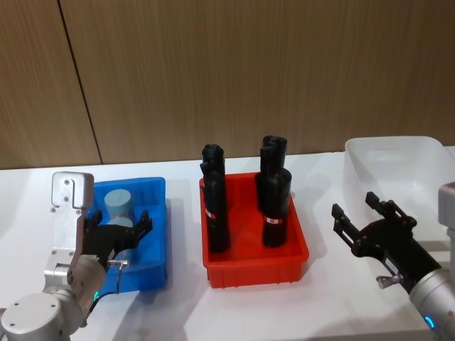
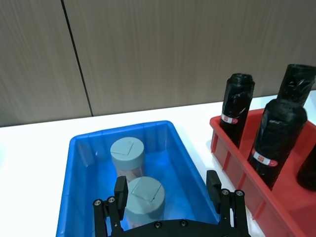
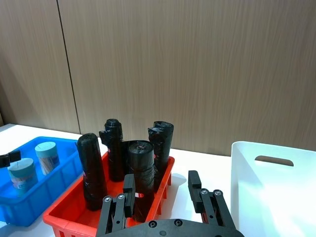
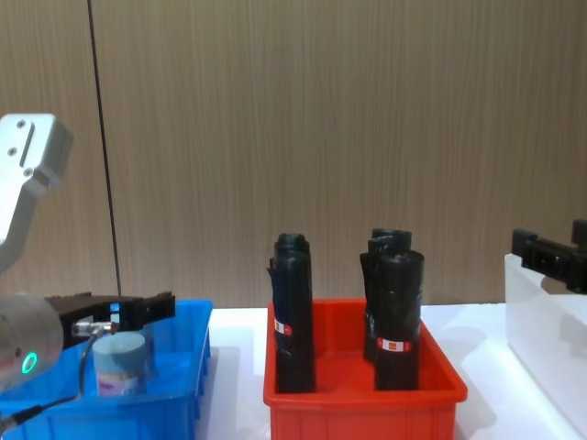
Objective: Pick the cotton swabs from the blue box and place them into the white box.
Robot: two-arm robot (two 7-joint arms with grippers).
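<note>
Jaws of the left gripper gape wide just above the nearer upright cotton swabs in the blue box; the right gripper idles, likewise spread, beside the white box.

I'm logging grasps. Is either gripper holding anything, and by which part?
Nothing is held. The left gripper has open jaws over the nearer cotton swabs jar in the blue box; the right gripper is open and empty.

— What sort of place is this?
— A robot test room or a lab, I think. Behind the red bin there is a wood-panel wall, under it a white table, and plastic boxes beside it: the blue box left, the white box right.
</note>
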